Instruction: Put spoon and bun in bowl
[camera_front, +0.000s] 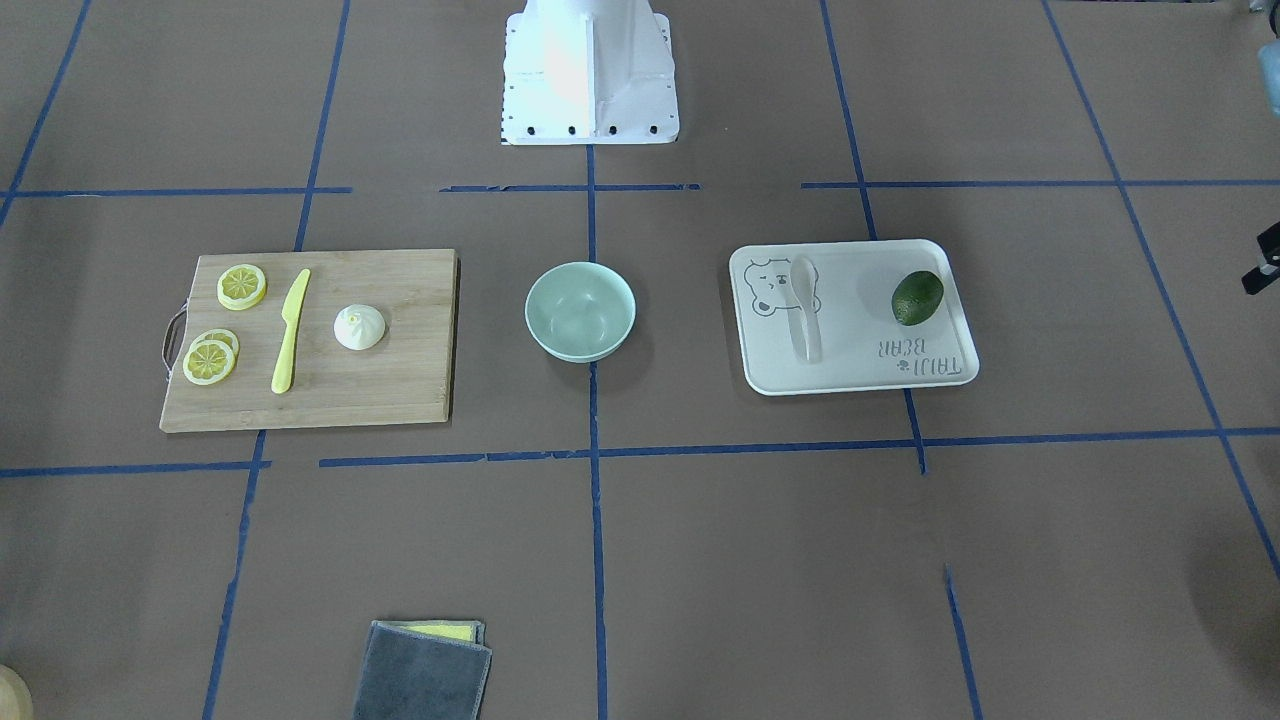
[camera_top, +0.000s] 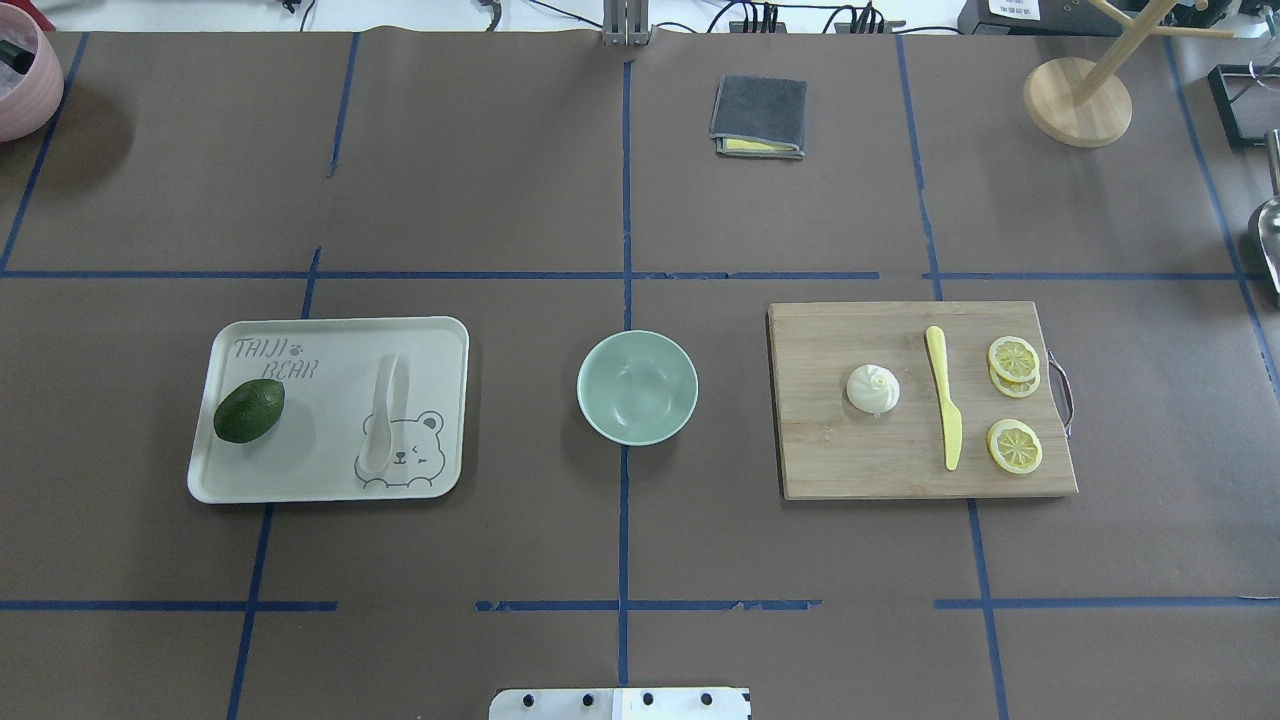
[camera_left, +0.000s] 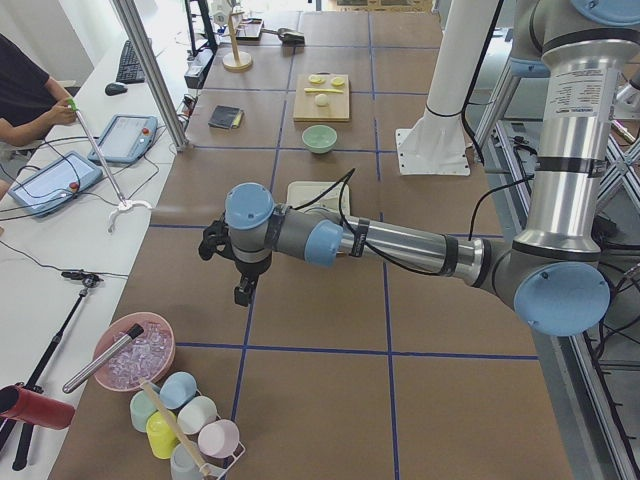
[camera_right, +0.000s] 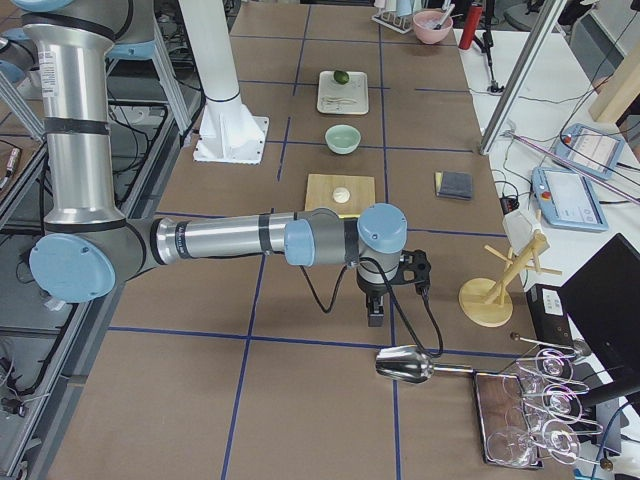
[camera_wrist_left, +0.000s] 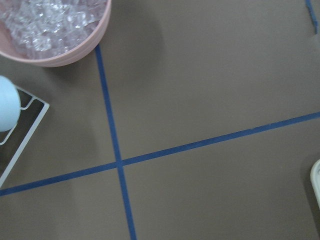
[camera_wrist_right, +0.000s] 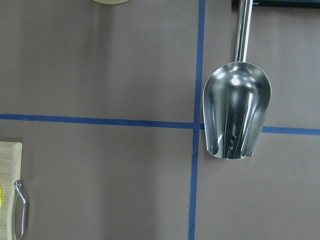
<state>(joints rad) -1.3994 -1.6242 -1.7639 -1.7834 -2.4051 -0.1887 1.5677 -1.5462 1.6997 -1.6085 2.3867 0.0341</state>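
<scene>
The bowl (camera_top: 637, 388) sits on the centre tape line. The spoon (camera_top: 381, 420) is on a tray (camera_top: 320, 345) on my left arm's side and the bun (camera_top: 873, 388) is on a board (camera_top: 860, 465) on the right arm's side. I read that layout as one pick per arm, each with a short carry inward. Neither item is in the bowl yet, so I'd say the task hasn't begun. Both arms reach out toward the table ends, well away from all three things. The left gripper (camera_left: 243, 290) and right gripper (camera_right: 377, 312) show mainly in the side views, pointing down at the paper. From there I cannot tell how far the jaws stand apart, though I see nothing hanging from either. The wrist cameras don't help. The left one shows only tape, a pink tub (camera_wrist_left: 55, 30) of ice, a pale blue cup by a rack and a sliver of tray at its edge. The right one shows a metal scoop (camera_wrist_right: 237, 117) and the board's handle, and no fingers appear in either. The spoon is the hard one to read, pale on a pale tray and lying across the bear print. Its bowl end seems to point toward the robot, but its outline is faint. The bun stands apart from the yellow knife (camera_top: 943, 410) beside it, peak up.
</scene>
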